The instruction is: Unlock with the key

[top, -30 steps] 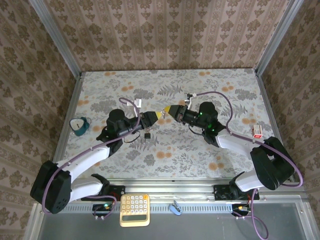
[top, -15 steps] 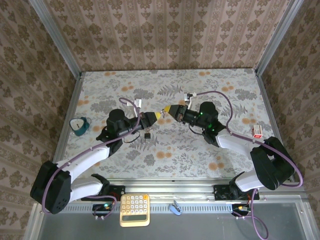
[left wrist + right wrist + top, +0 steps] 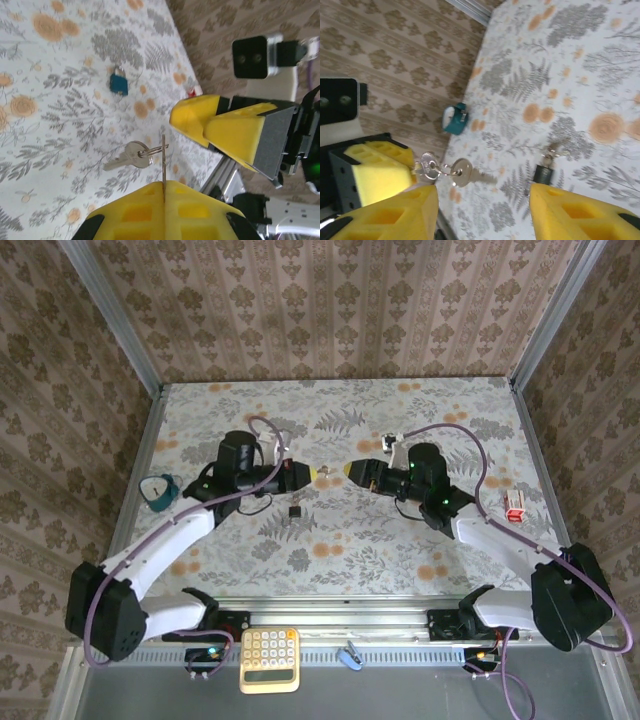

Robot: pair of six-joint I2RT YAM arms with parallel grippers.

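Observation:
My left gripper [image 3: 308,473] [image 3: 164,187] is shut on a silver key [image 3: 163,159], seen edge-on between the yellow pads. A second key [image 3: 127,155] [image 3: 463,173] hangs from it on a ring. My right gripper [image 3: 352,470] [image 3: 485,215] faces it from the right, open, a short gap away and holding nothing. Its yellow fingers [image 3: 225,127] show in the left wrist view. A small black padlock [image 3: 295,511] [image 3: 542,174] lies on the table just below and near the left gripper.
A teal band [image 3: 160,490] [image 3: 455,119] lies at the table's left edge and a red-and-white item [image 3: 513,505] at the right edge. A small blue object [image 3: 118,82] lies on the table beyond the keys. A calculator [image 3: 269,660] sits on the front ledge.
My right gripper has opened, let go of the keys and drawn back to the right. The left gripper has closed on the key and keeps it.

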